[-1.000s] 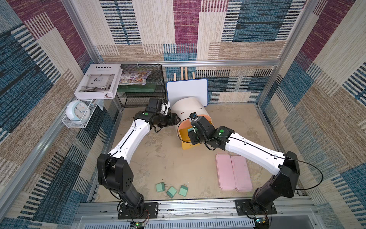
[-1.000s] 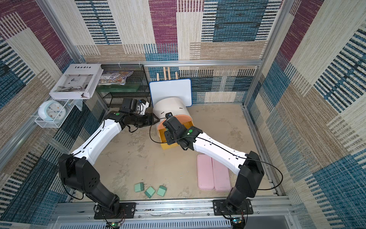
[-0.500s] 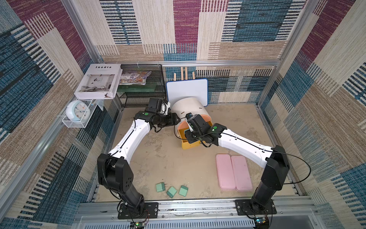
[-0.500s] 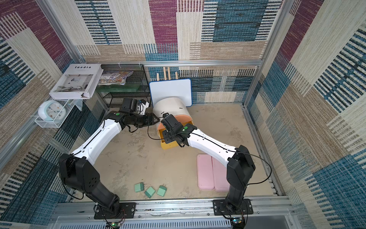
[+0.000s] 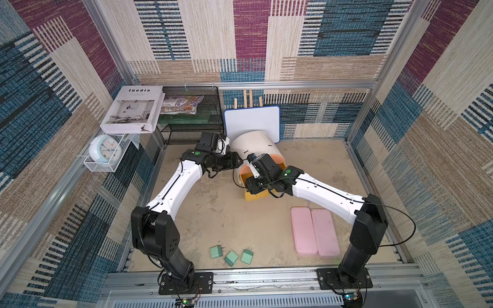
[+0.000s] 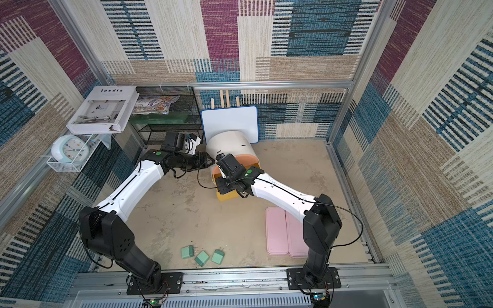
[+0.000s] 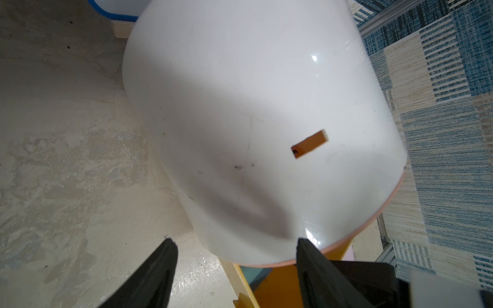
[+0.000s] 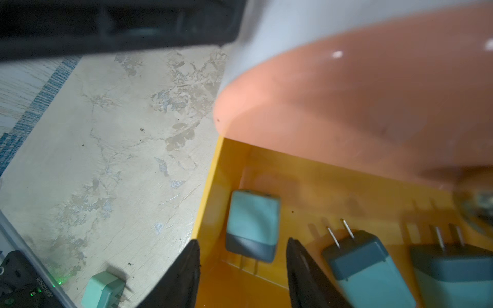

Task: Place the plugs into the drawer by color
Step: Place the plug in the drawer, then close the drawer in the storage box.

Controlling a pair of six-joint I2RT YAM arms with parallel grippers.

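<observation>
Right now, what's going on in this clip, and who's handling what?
The right gripper hangs over the pulled-out yellow drawer of the small white round-topped cabinet, jaws open and empty. Three blue boxy two-prong plugs lie inside it. The left gripper, jaws apart, sits at the cabinet's left side, possibly steadying it. Three green plugs wait on the floor in front.

Three blue plugs (image 8: pixel 368 266) lie inside the open yellow drawer (image 8: pixel 210 186), under the salmon drawer front (image 8: pixel 360 101). The right gripper (image 8: pixel 243 241) hangs spread and empty above one. A green plug (image 8: pixel 102 292) lies on the floor (image 8: pixel 120 160).
</observation>
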